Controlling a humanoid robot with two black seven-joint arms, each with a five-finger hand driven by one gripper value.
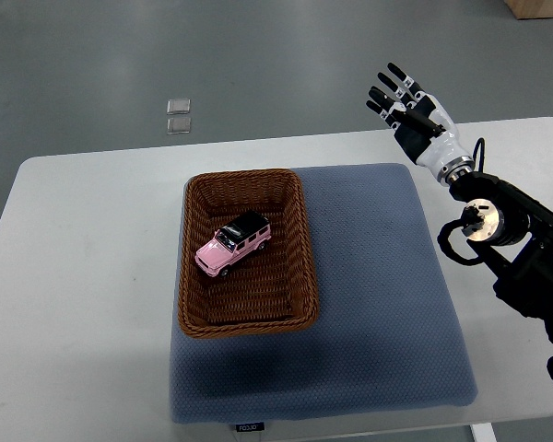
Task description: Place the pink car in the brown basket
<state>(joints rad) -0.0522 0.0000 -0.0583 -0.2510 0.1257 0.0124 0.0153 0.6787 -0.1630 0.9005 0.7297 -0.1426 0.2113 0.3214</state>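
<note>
Pink car (pixel 233 245) sits inside the brown basket (pixel 196 198), near its centre, so the placement looks complete. Beyond the basket to its right, the right hand (pixel 407 109) hovers, fingers spread, holding nothing.

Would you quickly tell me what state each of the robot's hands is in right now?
Left hand: not in view.
Right hand: open, fingers spread, holding nothing, raised above the table's far right edge.
</note>
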